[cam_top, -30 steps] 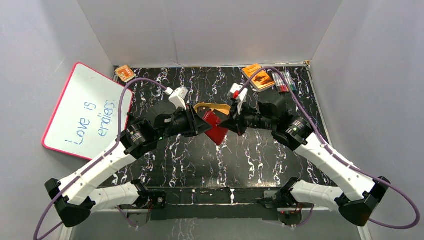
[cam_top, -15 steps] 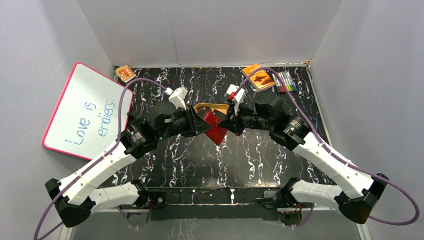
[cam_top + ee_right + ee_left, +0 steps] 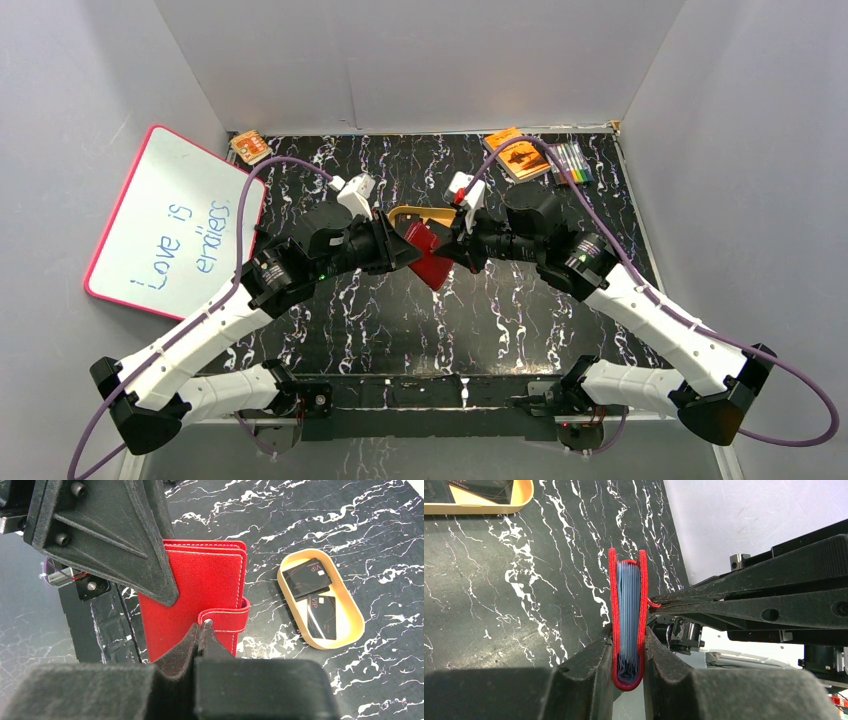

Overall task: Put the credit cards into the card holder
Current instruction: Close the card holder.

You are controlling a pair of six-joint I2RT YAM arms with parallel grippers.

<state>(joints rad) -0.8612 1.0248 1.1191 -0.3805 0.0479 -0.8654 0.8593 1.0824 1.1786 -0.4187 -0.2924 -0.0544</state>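
Observation:
The card holder [image 3: 628, 615], a red wallet with grey-blue inner pockets, stands folded shut on its spine above the table. My left gripper [image 3: 628, 635] is shut on it near the spine. My right gripper [image 3: 202, 626] is shut, its tips pinching the end of the wallet's snap tab [image 3: 227, 620]. In the top view the two grippers meet at the wallet [image 3: 432, 265] in mid-table. Two black credit cards [image 3: 306, 577] [image 3: 322, 615] lie in a tan oval dish [image 3: 350, 630] just beyond, apart from both grippers.
A whiteboard [image 3: 175, 225] leans at the left wall. An orange booklet [image 3: 517, 155] and several markers [image 3: 570, 162] lie at the back right. A small orange item [image 3: 249, 147] sits at the back left. White walls close in three sides.
My right gripper has shifted a little to the left, in against the wallet's tab. The left arm and the wallet have stayed where they were.

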